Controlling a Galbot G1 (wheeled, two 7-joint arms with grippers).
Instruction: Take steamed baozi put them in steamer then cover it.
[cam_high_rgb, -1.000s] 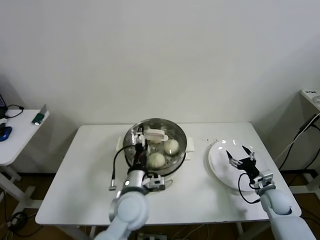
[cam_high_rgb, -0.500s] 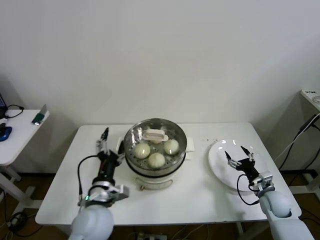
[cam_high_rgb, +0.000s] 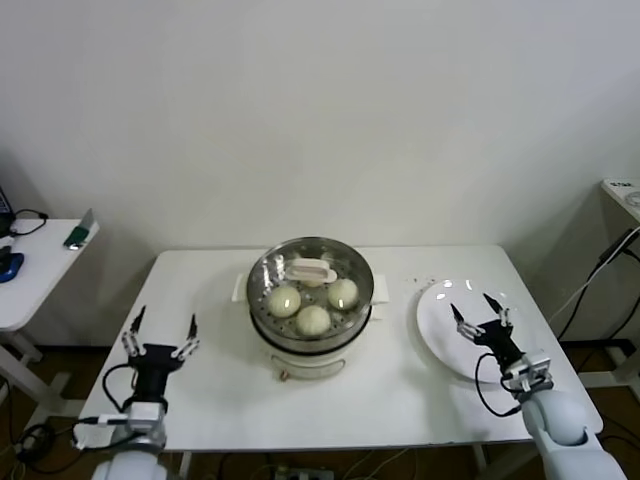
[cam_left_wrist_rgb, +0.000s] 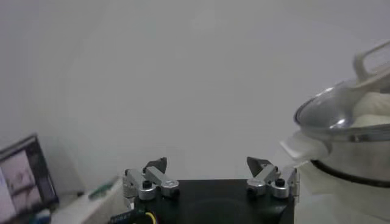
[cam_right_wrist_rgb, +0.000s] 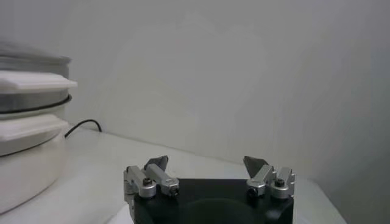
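Head view: I see the steamer near the middle of the white table, seated on its white pot base. The cover sits on top of it, cream bar handle at centre. Through the glass I count three steamed baozi on the steel floor; a fourth, if present, I cannot make out behind the handle and glare.

My left gripper hovers over the table's left part, well apart from the steamer, jaws spread wide and holding nothing. My right gripper hangs over the flat white plate on the right side of the table, jaws likewise spread, nothing between them. The plate carries no buns that I can see.

A second, smaller white table stands off to the left with a small green-and-grey object and a dark cable on it. A cable runs down at the far right.

From the left wrist camera, the left gripper shows both fingers apart, with the covered steamer to one side. From the right wrist camera, the right gripper also stands open, the pot base near and a black cord trailing behind it.
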